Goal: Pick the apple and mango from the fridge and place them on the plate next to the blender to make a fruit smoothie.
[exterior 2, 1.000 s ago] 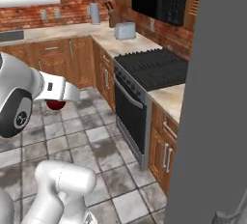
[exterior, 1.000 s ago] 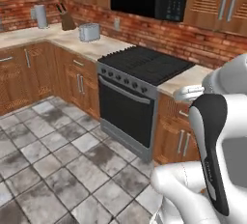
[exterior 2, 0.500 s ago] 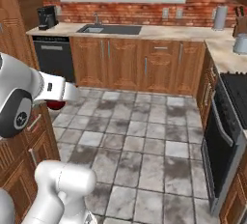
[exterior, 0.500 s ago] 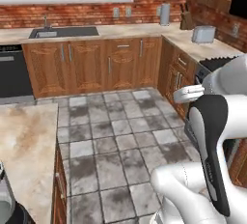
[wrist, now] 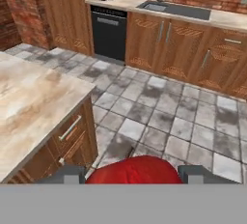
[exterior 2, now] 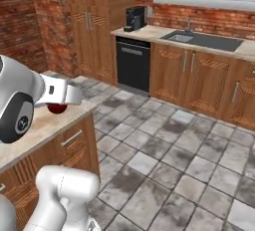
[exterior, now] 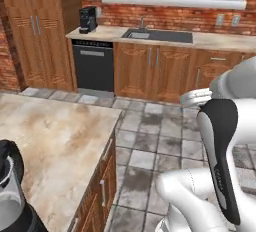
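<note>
With the apple [wrist: 133, 169] clamped between the fingers of the gripper [wrist: 130, 174] at six o'clock in the hand view, half the fetching looks done, while the blender [exterior: 11, 196] waits at seven o'clock on the island counter [exterior: 55, 141], delivery and mango remaining.

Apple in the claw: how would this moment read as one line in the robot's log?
phase: carrying | gripper: shut on apple | blender: on island counter, near | plate: not seen

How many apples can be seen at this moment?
1. The apple sits between the gripper fingertips, above the floor beside the island counter. Others may be out of sight.
</note>
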You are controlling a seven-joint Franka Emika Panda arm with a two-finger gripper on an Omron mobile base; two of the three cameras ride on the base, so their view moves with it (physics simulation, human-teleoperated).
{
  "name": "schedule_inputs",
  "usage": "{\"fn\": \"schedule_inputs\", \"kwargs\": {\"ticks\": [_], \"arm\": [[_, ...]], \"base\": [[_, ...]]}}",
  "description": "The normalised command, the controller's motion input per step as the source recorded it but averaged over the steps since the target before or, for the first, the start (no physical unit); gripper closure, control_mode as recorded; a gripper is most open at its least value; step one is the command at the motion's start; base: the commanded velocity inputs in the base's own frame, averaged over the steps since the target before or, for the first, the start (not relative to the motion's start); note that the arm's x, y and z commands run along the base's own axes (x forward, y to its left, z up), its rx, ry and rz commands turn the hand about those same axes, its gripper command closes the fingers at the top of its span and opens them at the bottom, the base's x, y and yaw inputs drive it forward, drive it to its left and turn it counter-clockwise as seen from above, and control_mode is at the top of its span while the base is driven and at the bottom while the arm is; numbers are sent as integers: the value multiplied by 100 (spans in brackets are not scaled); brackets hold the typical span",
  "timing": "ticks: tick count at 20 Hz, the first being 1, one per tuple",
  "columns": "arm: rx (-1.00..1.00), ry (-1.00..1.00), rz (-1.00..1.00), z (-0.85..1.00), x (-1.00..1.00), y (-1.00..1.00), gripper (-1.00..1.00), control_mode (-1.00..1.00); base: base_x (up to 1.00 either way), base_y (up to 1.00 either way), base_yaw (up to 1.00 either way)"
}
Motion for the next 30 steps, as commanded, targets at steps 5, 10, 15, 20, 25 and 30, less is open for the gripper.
{"fn": "schedule_inputs", "kwargs": {"ticks": [5,10,15,20,25,30], "arm": [[0,0,0,0,0,0,100,100],[0,0,0,0,0,0,100,100],[0,0,0,0,0,0,100,100],[0,0,0,0,0,0,100,100],[0,0,0,0,0,0,100,100],[0,0,0,0,0,0,100,100]], "base": [[94,0,68],[15,0,89],[-30,16,99],[-37,59,80],[-5,100,49],[3,100,19]]}}
